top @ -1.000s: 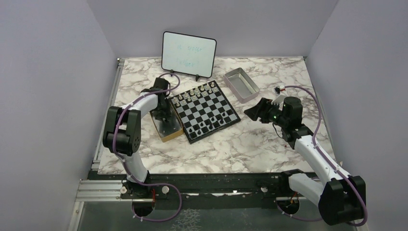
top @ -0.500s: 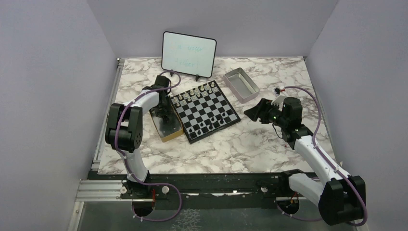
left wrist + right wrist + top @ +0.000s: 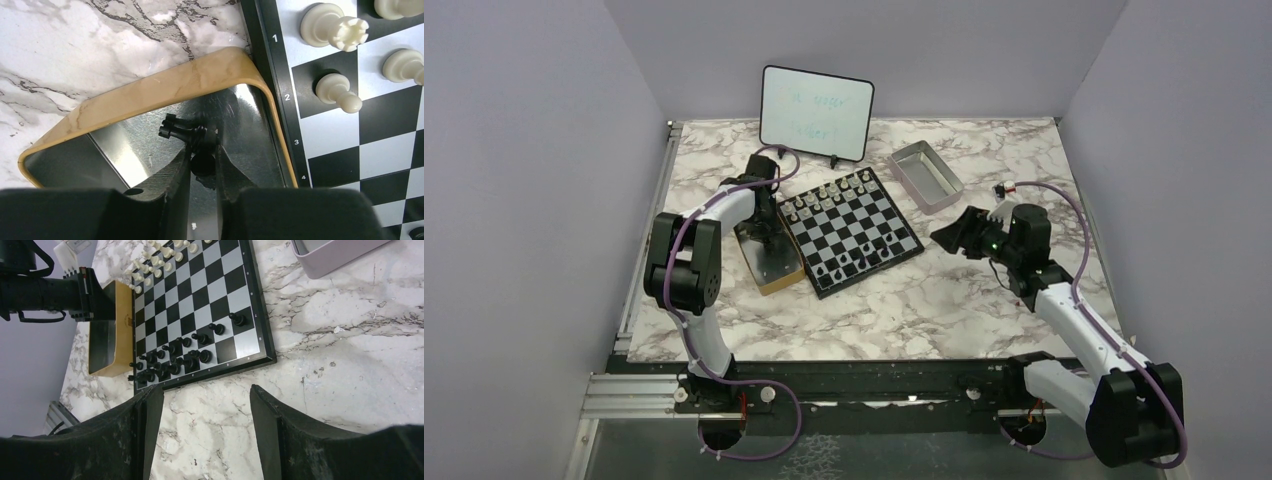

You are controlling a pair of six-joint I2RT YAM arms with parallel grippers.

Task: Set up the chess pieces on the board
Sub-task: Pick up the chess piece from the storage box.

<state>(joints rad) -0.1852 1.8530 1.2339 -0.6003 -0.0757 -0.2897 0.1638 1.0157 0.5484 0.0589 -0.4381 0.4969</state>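
Marble table (image 3: 904,300): board (image 3: 854,225), wooden box (image 3: 779,281), grey tray (image 3: 944,170), seemingly propped whiteboard (image 3: 816,112).

The left pincer (image 3: 202,152) grips the base of a black chess piece (image 3: 181,132) lying on its side inside the tan box (image 3: 150,92). The board (image 3: 264,65) touches the box's right side and carries pale pieces (image 3: 336,91).

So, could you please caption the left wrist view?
Left gripper pinching a black chess piece inside the wooden box, beside the board.

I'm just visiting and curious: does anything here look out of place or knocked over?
One black chess piece lies on its side inside the wooden box, between the left gripper's fingers, rather than standing on the chessboard. Nothing else stands out.
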